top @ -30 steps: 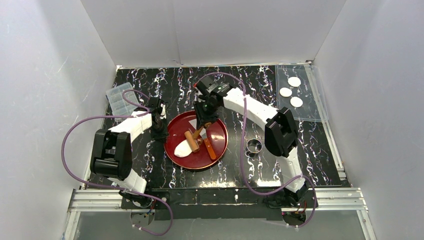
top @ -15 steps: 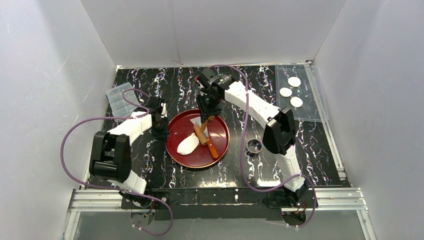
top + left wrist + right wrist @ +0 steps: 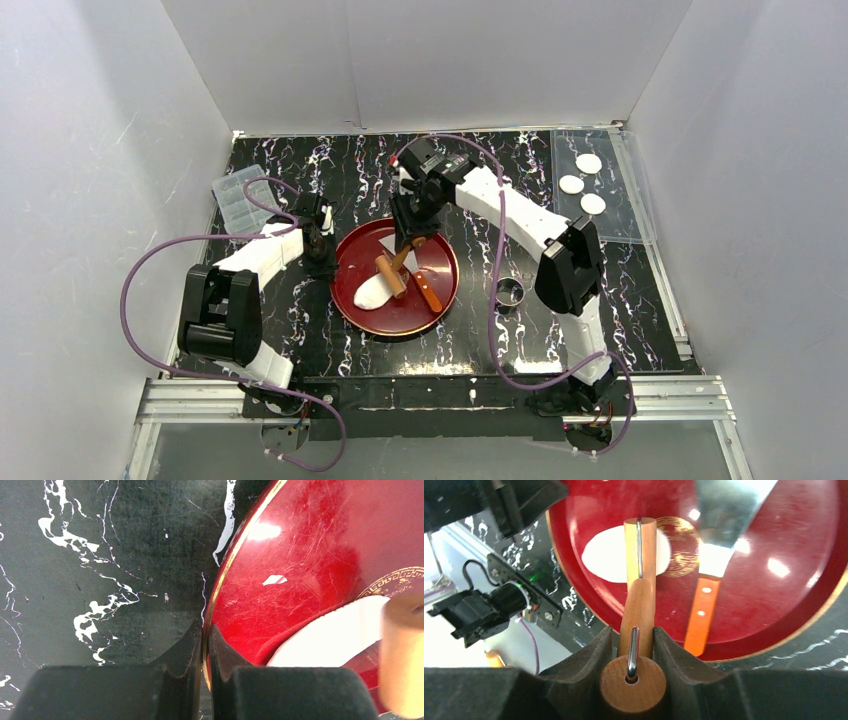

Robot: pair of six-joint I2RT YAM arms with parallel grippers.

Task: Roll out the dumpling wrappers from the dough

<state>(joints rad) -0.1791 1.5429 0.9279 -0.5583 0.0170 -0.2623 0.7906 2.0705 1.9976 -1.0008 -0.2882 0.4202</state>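
Rolling under way, yet far from finished. Already done, judging by the layout: three dumpling wrappers (image 3: 572, 184) lying apart from each other on a clear sheet (image 3: 620, 225) at the far right corner of the worktop (image 3: 300, 170), close to the right arm's elbow. Left to do: flattening the dough (image 3: 368, 294) further, then probably cutting more discs with the small metal ring (image 3: 510, 292), standing untouched on the worktop just right of the red plate (image 3: 440, 262). Lying in the left half of that plate, a smooth white oblong, with the long axis running from near-left to far-right in the top view and one rounded end toward the left arm; thickness hard to judge. Crossing it roughly at a right angle, toward its far-right end, the wooden rolling pin (image 3: 640, 555), resting on top. Clamped around the pin's handle, the right claw (image 3: 634, 640), both pads pressed against the wood. Pinching the gold rim of the plate, the left claw (image 3: 205, 635), one finger outside and one inside, apparently for steadying it. Beside the pin, in the plate, an orange-handled scraper (image 3: 699, 615), touched by neither claw.
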